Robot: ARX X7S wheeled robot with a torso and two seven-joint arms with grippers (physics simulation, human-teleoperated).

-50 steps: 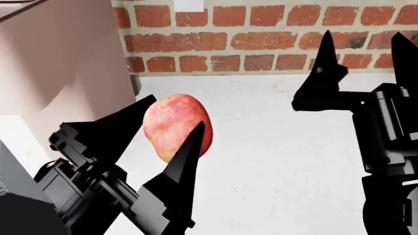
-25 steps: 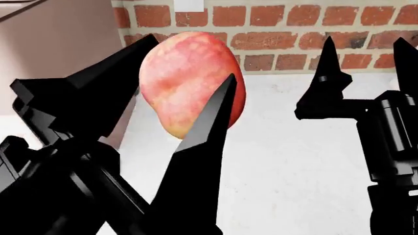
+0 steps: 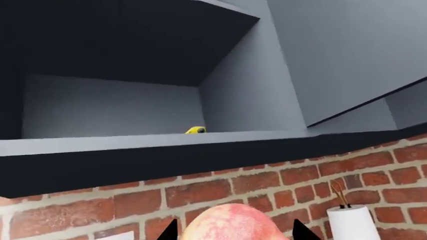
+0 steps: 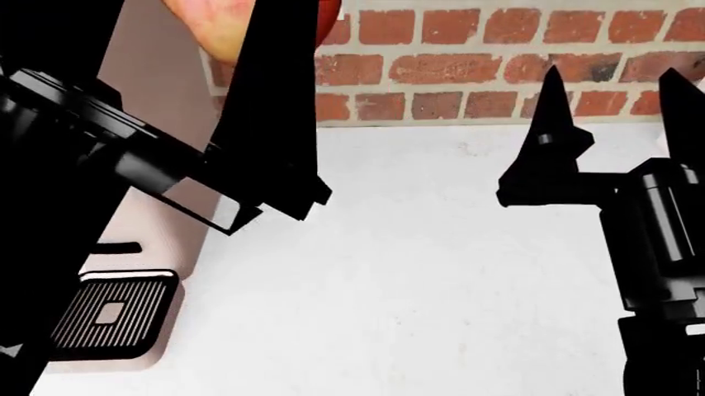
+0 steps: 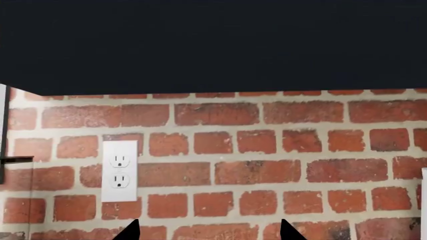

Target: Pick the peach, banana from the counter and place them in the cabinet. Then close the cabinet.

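Observation:
My left gripper (image 3: 235, 233) is shut on the peach (image 3: 230, 225), a mottled red-pink fruit held between its black fingertips (image 3: 169, 232). In the head view the peach (image 4: 218, 26) is lifted to the top edge, mostly cut off. The wrist view shows the open cabinet (image 3: 133, 142) above, grey inside. The yellow banana (image 3: 195, 130) lies on its shelf, only its end showing over the front lip. My right gripper (image 4: 612, 103) hangs open and empty over the white counter (image 4: 441, 272), facing the brick wall (image 5: 267, 170).
A brick wall (image 4: 496, 58) backs the counter, with a white outlet (image 5: 120, 170). A white container with thin brown sticks stands by the wall. A black ribbed object (image 4: 111, 313) sits at the lower left, beside a beige panel (image 4: 154, 91).
My left gripper has risen steadily with the peach, from mid-height over the counter to the head view's top edge. The right arm has barely moved.

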